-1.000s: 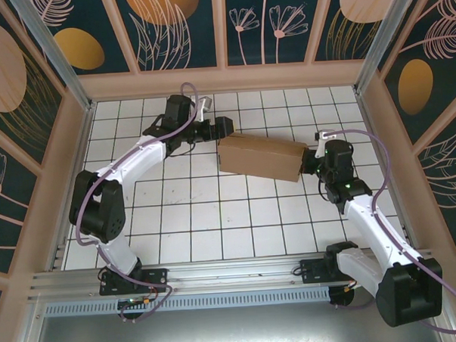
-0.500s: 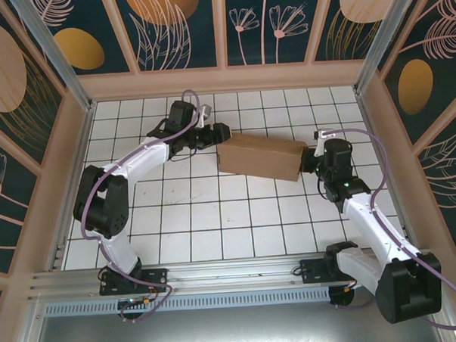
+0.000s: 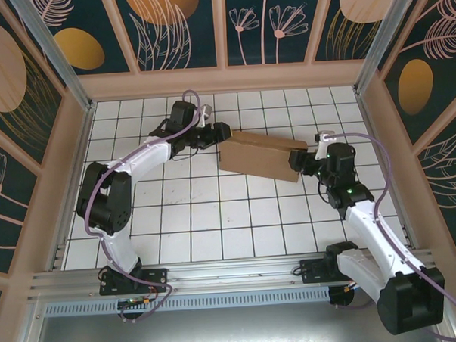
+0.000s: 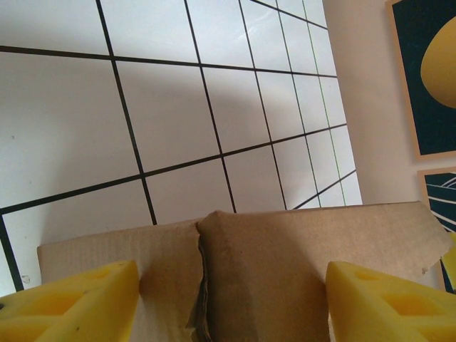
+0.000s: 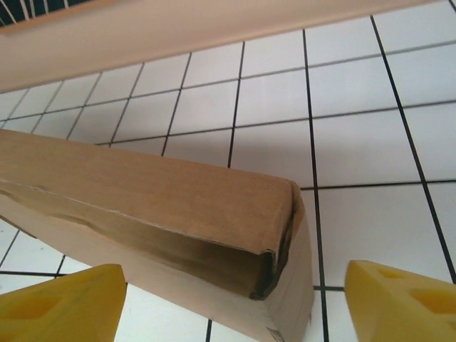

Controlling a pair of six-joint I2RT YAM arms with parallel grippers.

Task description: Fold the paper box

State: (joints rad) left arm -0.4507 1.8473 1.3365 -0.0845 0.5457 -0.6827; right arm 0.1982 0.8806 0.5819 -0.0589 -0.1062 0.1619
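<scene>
The paper box (image 3: 261,156), plain brown cardboard folded into a long, not fully closed shape, lies slanted on the tiled floor in the top view. My left gripper (image 3: 225,133) is open at its far-left corner. In the left wrist view the yellow fingers (image 4: 71,303) stand wide on either side of the box (image 4: 285,271), whose end shows a creased flap seam. My right gripper (image 3: 297,162) is open at the box's right end. The right wrist view shows the box (image 5: 164,206) between the spread fingers (image 5: 406,299), its lid edge slightly lifted at the corner.
White tiled floor (image 3: 214,209) surrounds the box, with free room in front of it. Beige walls (image 3: 224,79) with patterned panels close off the back and sides. A metal rail (image 3: 232,273) runs along the near edge by the arm bases.
My right gripper has opened at the box's right end. The box's right end has shifted slightly. The left gripper has moved down a little.
</scene>
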